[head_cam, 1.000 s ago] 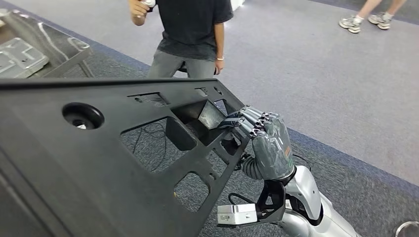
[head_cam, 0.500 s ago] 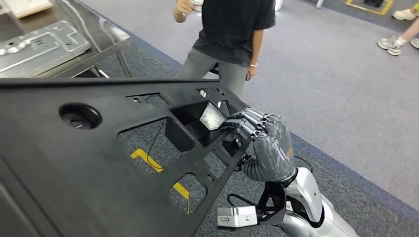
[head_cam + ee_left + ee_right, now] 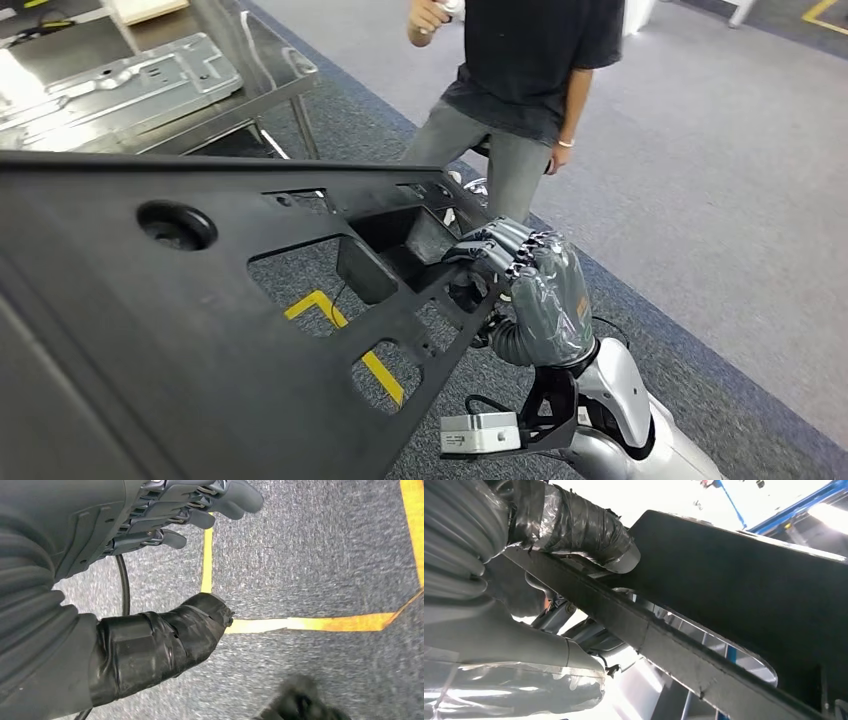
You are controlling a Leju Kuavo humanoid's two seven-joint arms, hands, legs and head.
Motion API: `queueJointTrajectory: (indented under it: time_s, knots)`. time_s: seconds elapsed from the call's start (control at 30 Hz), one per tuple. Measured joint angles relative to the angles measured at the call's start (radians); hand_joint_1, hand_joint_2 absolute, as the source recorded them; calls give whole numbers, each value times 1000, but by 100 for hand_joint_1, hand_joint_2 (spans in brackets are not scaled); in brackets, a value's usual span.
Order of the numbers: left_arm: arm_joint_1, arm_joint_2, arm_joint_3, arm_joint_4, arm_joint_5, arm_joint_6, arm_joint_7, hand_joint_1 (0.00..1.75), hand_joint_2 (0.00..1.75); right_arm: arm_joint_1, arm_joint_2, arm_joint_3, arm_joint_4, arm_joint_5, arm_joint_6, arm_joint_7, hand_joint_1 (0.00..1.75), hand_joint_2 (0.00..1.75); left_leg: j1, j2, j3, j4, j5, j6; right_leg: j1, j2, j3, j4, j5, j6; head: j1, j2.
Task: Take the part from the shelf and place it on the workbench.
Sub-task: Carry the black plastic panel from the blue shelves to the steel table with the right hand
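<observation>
While the right hand point(image 3: 535, 290) grips the black panel part's point(image 3: 150, 330) cut-out edge in the head view, the metal workbench point(image 3: 250, 75) lies ahead: carrying seems underway. Over carpet, the left hand point(image 3: 150, 580) hangs spread, empty. Underneath, the thumb point(image 3: 574, 525) clamps the rib; next, approach and lower.

part point(image 3: 150, 330) in front, right hand point(image 3: 535, 290) at its right edge, workbench point(image 3: 150, 85) behind left, person point(image 3: 520, 90) behind
</observation>
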Motion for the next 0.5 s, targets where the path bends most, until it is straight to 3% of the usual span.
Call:
queueJointTrajectory:
  time_s: [0.07,0.1,0.17,0.23,0.3,0.37,0.43,0.5]
  knots:
    - [-1,0,0,0,0,-2,1,0,175,1,0,0,0,-1,1,0,175,175,2,13,-50,90,-26,-2,4,-24,2,1,-5,-4,0,0]
    - [0,0,0,0,0,-4,1,0,175,1,0,0,0,-1,1,0,175,175,2,15,-51,87,-14,0,6,-34,5,1,-7,-4,0,0]
    - [1,0,0,0,0,-5,3,0,175,1,0,0,1,-3,1,0,175,175,-2,26,0,-15,47,11,10,-56,13,0,-13,-3,0,0]
    - [-3,2,0,0,0,-5,3,0,175,1,0,-1,0,-6,1,0,175,175,-12,55,64,-136,85,28,14,-75,23,-4,-19,1,1,0]
    - [-6,3,0,0,0,-5,4,0,175,0,0,-2,0,-8,1,-1,175,175,-22,65,84,-176,85,39,16,-91,32,-12,-22,10,1,0]
    - [-3,4,0,0,1,-6,4,0,175,0,0,-4,0,-9,1,-1,175,175,-19,47,90,-188,89,47,17,-103,40,-19,-25,21,2,0]
    - [0,4,0,0,2,-6,6,0,175,0,0,-5,1,-9,1,-2,175,175,-12,30,106,-205,95,57,16,-73,35,5,-45,29,5,0]
    - [-2,4,0,0,3,-7,6,0,175,0,0,-8,2,-10,0,-3,175,175,-9,12,116,-213,97,63,12,-26,-14,108,-94,33,9,0]
